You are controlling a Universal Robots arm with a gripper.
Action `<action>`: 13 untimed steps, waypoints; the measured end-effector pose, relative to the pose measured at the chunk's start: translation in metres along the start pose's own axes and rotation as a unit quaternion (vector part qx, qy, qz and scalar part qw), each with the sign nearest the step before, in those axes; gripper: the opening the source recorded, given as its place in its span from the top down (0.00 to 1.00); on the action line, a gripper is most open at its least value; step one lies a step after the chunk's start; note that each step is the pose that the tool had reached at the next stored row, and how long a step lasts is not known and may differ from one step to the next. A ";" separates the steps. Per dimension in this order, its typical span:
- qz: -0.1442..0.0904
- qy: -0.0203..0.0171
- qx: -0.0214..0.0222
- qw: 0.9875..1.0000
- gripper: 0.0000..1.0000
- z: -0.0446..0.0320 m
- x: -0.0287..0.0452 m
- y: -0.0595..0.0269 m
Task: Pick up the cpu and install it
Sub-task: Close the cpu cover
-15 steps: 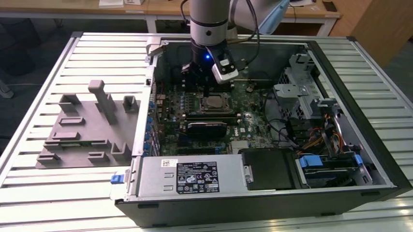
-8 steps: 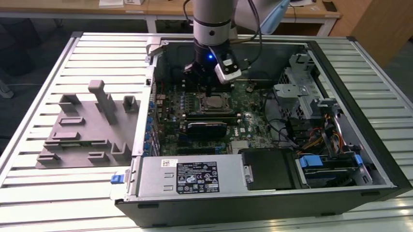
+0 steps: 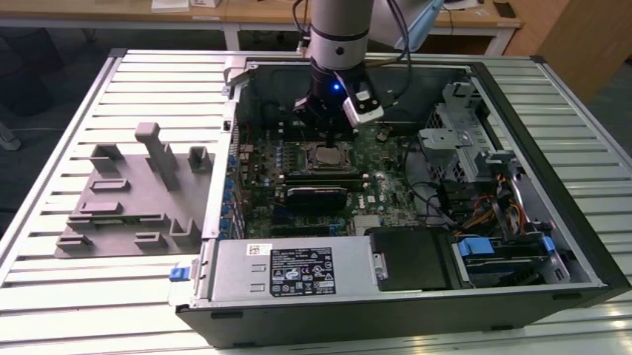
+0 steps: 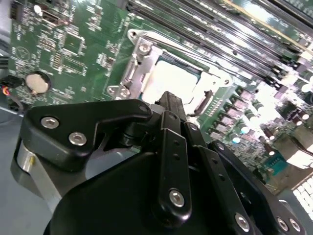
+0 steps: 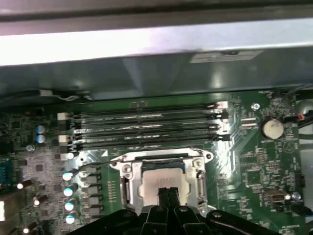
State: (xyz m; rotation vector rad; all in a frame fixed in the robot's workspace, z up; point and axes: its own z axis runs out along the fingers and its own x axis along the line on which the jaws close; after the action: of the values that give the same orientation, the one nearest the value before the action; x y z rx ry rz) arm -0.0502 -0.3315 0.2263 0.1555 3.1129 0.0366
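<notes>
Cpu (image 5: 150, 184) sits in socket (image 5: 128, 182); hand (image 5: 168, 192), fingers together, poised over it: seating step, likely; any withdrawal mustn't nudge it

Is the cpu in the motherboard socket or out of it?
In. The cpu lies flat inside the socket frame in both wrist views, with the gripper close over it.

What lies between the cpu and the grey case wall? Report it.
In the first wrist view, long dark memory slots run side by side on the green board between the cpu and the case wall.
</notes>
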 end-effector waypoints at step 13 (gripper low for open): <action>0.000 0.000 0.000 1.000 0.89 -0.0113 -0.0010 0.0004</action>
State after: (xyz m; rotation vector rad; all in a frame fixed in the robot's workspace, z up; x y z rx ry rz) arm -0.0495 -0.3315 0.2376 0.1554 3.1127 0.0372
